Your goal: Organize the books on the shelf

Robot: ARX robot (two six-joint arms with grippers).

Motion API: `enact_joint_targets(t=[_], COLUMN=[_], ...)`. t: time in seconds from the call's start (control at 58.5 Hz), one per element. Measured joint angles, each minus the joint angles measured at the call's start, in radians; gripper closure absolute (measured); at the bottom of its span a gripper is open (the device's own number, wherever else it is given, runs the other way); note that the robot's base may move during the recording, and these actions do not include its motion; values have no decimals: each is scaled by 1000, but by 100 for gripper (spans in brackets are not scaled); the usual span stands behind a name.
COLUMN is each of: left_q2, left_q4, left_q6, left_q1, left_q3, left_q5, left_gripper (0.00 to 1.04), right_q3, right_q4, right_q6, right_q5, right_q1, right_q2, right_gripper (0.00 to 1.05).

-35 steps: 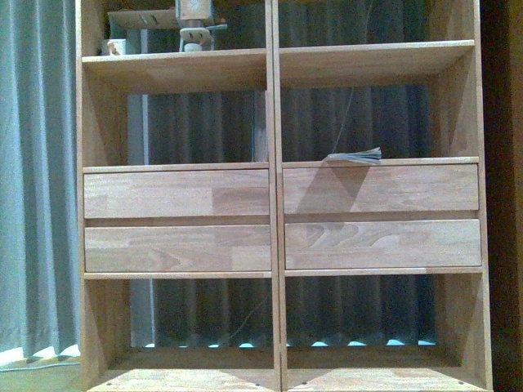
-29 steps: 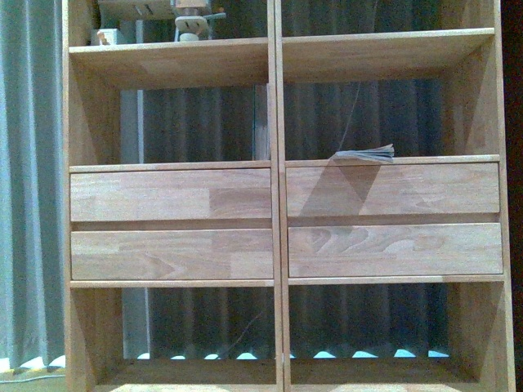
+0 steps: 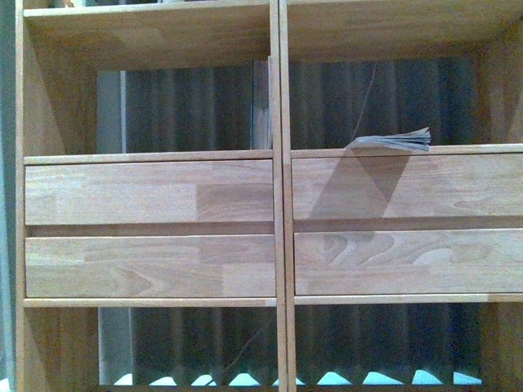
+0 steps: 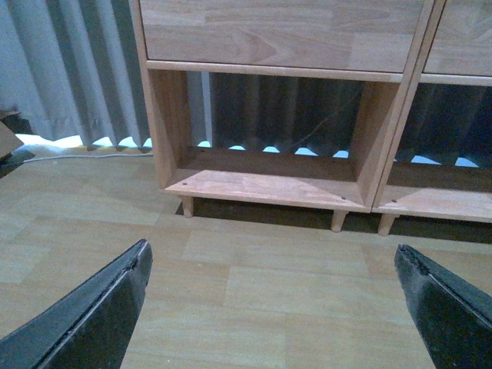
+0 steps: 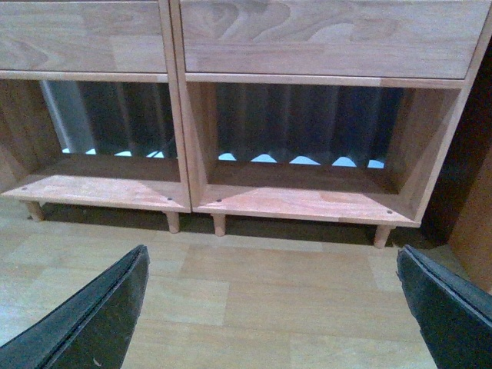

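The light-wood shelf (image 3: 278,196) fills the front view, with four drawer fronts across its middle. A book with greyish page edges (image 3: 394,140) lies flat in the right compartment above the drawers, its pages slightly fanned. A thin book (image 3: 261,106) stands upright against the double divider in the left compartment. Neither gripper shows in the front view. My left gripper (image 4: 270,250) is open and empty above the wooden floor, facing the shelf's lower left compartment (image 4: 261,181). My right gripper (image 5: 273,252) is open and empty above the floor, facing the lower right compartment (image 5: 300,196).
The shelf stands on short legs (image 4: 337,221) on a light wooden floor (image 4: 254,284). A grey curtain (image 4: 69,77) hangs behind and left of it. A dark wall or panel (image 5: 473,192) flanks the shelf's right side.
The front view has closed in on the shelf. The small objects on the upper shelf have mostly left the picture. The drawers and the flat book look larger.
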Motion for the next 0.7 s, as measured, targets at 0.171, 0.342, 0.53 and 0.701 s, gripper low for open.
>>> enact_joint_targets(t=[0.171,0.342,0.53,0.701], left_q2=[0,0,0,0], left_q4=[0,0,0,0], left_q6=[0,0,0,0], left_q1=[0,0,0,0], left_q3=[0,0,0,0], left_q5=[0,0,0,0], left_gripper=[7,7,7,7], right_q3=[0,0,0,0], right_q4=[0,0,0,0], right_q6=[0,0,0,0], right_q5=[0,0,0,0], right_q1=[0,0,0,0], right_q2=[0,0,0,0], right_gripper=[7,7,7,7])
